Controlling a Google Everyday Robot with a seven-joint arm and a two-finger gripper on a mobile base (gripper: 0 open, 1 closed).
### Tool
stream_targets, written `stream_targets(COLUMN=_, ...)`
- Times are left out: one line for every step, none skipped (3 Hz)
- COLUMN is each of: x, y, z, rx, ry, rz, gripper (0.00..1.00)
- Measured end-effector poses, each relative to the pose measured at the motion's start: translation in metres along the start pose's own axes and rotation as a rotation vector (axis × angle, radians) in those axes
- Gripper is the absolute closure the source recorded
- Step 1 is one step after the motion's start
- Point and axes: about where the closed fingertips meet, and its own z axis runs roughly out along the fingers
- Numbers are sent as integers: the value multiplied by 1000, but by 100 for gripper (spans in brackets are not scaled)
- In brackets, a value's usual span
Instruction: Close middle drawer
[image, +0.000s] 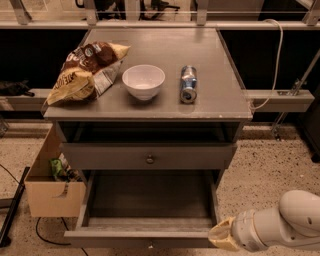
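The middle drawer (142, 238) is pulled far out of the grey cabinet, and its inside (150, 195) is bare. Its low front has a small knob (150, 245) at the bottom edge of the view. Above it is the taller-fronted drawer (110, 156) with a round knob (150, 159), standing slightly out from the cabinet. The lowest drawer is hidden. My gripper (220, 235) is at the lower right, on the end of the white arm (285, 222). Its cream tip is against or just beside the front right corner of the middle drawer.
On the cabinet top (220, 100) are a chip bag (85, 70), a white bowl (143, 81) and a can (188, 84) lying on its side. An open cardboard box (50, 190) stands on the floor to the left. A white cable (274, 55) hangs at the right.
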Motion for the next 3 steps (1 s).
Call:
stream_targets(x=13, y=-8, z=11, rx=-12, ry=-95, rz=66, gripper=100)
stream_targets(x=19, y=-8, z=14, rx=-14, ry=-115, rz=88, gripper=100)
stream_targets(x=20, y=1, z=26, rx=-20, ry=-146, rz=100, gripper=100)
